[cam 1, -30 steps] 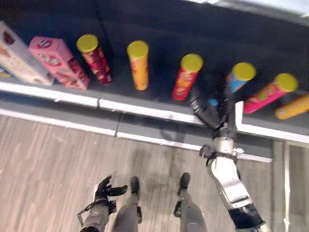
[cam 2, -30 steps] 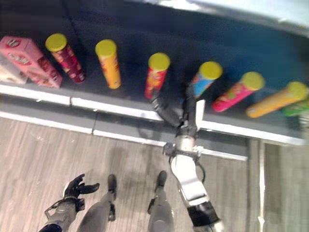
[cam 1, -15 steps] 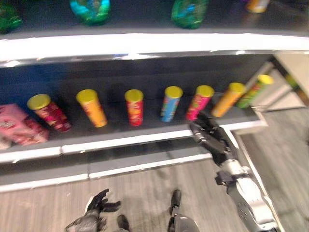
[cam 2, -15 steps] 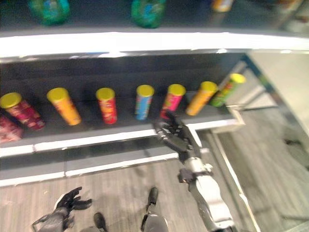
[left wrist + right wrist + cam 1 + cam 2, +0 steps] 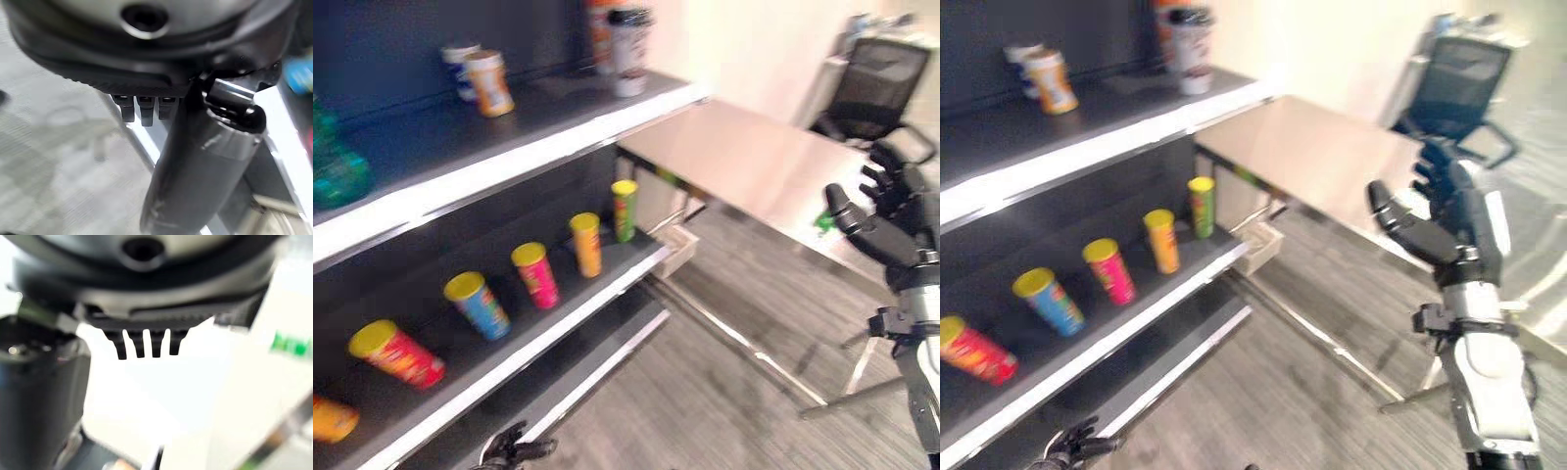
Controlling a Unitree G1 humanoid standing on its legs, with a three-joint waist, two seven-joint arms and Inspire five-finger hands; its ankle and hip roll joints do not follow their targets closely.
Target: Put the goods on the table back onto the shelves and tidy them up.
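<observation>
Counting the tall tubes on the lower shelf (image 5: 558,323): six with yellow lids in the left eye view — green tube (image 5: 625,210) at the shelf's end by the counter, then orange tube (image 5: 586,244), pink tube (image 5: 535,275), blue tube (image 5: 478,305), red tube (image 5: 397,353) and another orange one (image 5: 331,418) cut off at the far end. Upper shelf (image 5: 509,127) has a few cups (image 5: 489,82), a dark-lidded tumbler (image 5: 628,51) and a teal bottle (image 5: 337,176). The counter (image 5: 744,162) has a small green item (image 5: 823,220) near its edge, too blurry to name. Right hand (image 5: 1440,220) is raised over the counter, fingers loose, holding nothing. Left hand (image 5: 1072,448) hangs low by the shelf, fingers spread. Grey wood-look floor (image 5: 705,411), one office chair (image 5: 873,83) behind.
</observation>
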